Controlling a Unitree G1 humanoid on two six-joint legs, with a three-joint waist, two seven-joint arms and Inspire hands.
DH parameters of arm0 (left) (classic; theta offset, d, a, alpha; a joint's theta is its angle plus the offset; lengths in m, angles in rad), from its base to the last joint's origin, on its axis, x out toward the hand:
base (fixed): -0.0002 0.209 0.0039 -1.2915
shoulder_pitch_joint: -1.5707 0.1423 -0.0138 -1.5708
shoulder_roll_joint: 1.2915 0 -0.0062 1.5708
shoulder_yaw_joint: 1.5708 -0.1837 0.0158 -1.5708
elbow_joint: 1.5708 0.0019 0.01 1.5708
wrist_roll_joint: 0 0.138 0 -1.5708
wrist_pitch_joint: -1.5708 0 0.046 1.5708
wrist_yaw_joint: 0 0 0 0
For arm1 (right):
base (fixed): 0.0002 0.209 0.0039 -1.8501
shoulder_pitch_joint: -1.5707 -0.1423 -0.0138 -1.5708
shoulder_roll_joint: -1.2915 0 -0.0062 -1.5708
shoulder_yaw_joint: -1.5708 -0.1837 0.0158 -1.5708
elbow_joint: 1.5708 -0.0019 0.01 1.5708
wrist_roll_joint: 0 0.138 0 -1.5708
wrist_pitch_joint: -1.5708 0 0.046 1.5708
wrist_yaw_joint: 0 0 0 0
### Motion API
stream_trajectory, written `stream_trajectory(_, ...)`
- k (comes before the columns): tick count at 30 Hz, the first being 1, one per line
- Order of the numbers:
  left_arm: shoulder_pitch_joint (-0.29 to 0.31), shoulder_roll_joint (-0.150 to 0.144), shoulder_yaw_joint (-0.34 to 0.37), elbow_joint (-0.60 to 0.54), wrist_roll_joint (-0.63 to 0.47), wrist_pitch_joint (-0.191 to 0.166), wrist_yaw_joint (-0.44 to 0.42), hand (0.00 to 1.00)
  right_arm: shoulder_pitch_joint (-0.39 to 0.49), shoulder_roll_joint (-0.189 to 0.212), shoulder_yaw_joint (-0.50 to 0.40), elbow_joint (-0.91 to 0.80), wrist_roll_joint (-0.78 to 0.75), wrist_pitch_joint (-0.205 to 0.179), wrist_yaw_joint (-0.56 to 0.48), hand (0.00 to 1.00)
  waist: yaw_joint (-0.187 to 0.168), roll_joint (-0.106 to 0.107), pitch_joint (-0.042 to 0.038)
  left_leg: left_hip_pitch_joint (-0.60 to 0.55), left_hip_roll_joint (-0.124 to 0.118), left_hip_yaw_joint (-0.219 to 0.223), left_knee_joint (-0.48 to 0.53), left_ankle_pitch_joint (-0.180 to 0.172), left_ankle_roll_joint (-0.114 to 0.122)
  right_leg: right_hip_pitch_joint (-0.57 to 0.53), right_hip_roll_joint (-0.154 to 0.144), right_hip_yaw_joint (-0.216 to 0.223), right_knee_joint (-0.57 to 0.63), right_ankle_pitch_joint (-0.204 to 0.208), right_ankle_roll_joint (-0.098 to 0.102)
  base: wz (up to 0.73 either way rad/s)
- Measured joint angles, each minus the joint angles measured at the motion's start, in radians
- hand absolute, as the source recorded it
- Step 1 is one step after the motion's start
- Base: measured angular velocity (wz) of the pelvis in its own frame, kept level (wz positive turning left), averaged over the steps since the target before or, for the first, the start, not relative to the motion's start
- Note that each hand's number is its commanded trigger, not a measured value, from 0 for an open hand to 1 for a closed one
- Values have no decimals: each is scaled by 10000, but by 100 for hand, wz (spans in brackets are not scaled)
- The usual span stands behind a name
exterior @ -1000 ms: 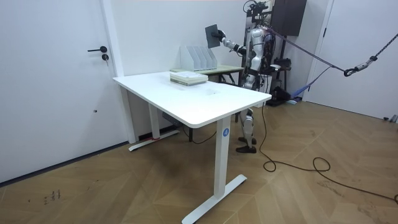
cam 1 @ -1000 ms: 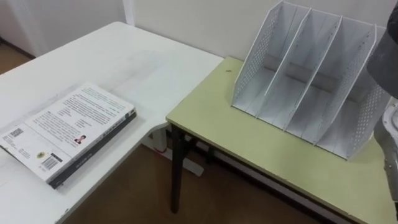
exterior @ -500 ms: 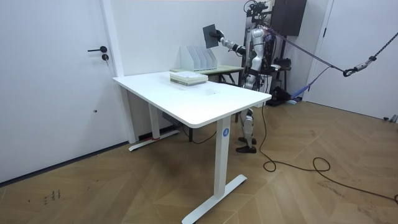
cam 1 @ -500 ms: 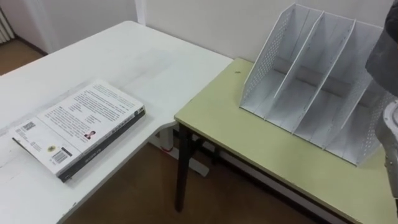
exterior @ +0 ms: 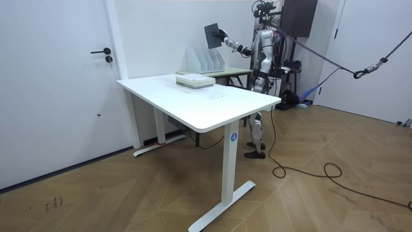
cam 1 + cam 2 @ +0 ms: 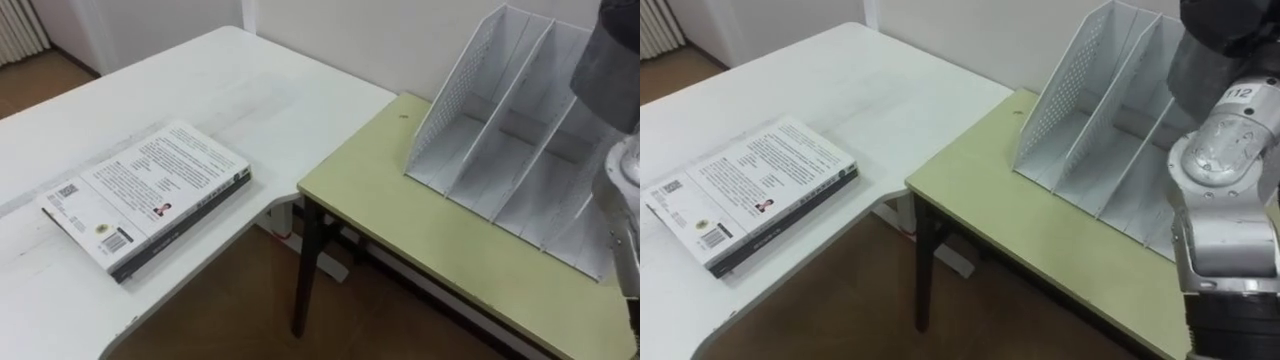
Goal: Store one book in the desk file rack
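A dark book [image 5: 212, 35] is held up in my right hand [image 5: 223, 38], above and just beyond the white file rack [image 5: 205, 60] in the room view. In the eye views the book [image 6: 1228, 40] is out of sight; the dark shape at the top right, over the rack's [image 6: 1095, 120] right-hand slots, is part of my right arm. The rack [image 6: 510, 150] has several upright dividers and stands on the green desk [image 6: 400, 205]; its visible slots hold nothing.
A white table [image 6: 170, 100] adjoins the green desk on my left. A stack of two books [image 6: 150, 195] lies on it near its front edge. The floor shows below where the two tables meet in front of me.
My right hand has carried the dark book a little toward the room view's left, over the rack. The eye views have shifted, so table and rack sit further right.
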Motion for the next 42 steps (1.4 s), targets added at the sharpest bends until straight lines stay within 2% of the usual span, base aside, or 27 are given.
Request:
stream_trajectory(6,2,0,61,-25,-7,86,161,0,-3,-53,58,1235,190,125,126,100,70,-14,-1,16,-14,7,9,19,23,17,-59,-21,12,-1,1,0)
stream_trajectory(8,-2,-1,108,-87,-7,182,194,0,-46,-213,58,1928,581,156,224,100,102,-28,4,26,-16,7,11,26,27,39,-57,-22,16,-1,1,0)
stream_trajectory(13,8,5,224,-87,-6,244,193,0,-58,-376,42,2416,915,449,321,100,129,-35,7,-14,-17,8,8,29,31,-1,-27,-14,29,0,1,0)
stream_trajectory(20,13,47,400,-83,-9,386,218,0,-833,-775,50,3170,1214,510,321,100,115,-50,13,-43,-22,-31,3,29,31,4,-54,-238,8,1,4,2)
stream_trajectory(25,43,148,377,-97,-13,438,269,0,-1029,-1015,242,3561,1223,506,335,100,138,-66,2,-37,-31,-57,8,30,32,25,-66,-309,0,2,5,1)
stream_trajectory(26,64,180,368,-129,-15,459,281,0,-1132,-1026,251,3732,1229,505,347,57,122,-71,-1,-37,-33,-74,12,32,35,39,-76,-402,-1,2,5,4)
stream_trajectory(27,87,201,363,-178,-16,483,288,0,-1214,-1027,252,3851,1234,506,350,0,106,-72,-2,-37,-34,-82,16,32,36,48,-83,-468,-2,3,5,5)
stream_trajectory(29,206,263,376,-426,-6,597,297,0,-1418,-1064,250,4277,1216,497,406,0,-33,-77,-8,-78,-34,-181,70,31,37,85,-85,-536,-8,3,5,12)
stream_trajectory(34,270,313,369,-638,-5,804,391,0,-1432,-1222,251,4618,1218,497,442,0,-77,-59,-35,-113,-21,-246,150,30,36,112,-79,-560,-8,5,1,5)
stream_trajectory(42,277,353,370,-640,-6,861,444,0,-1432,-1350,247,5473,1789,572,530,0,-89,-1,-21,-103,-21,-246,159,30,36,116,-81,-564,-6,9,-6,0)
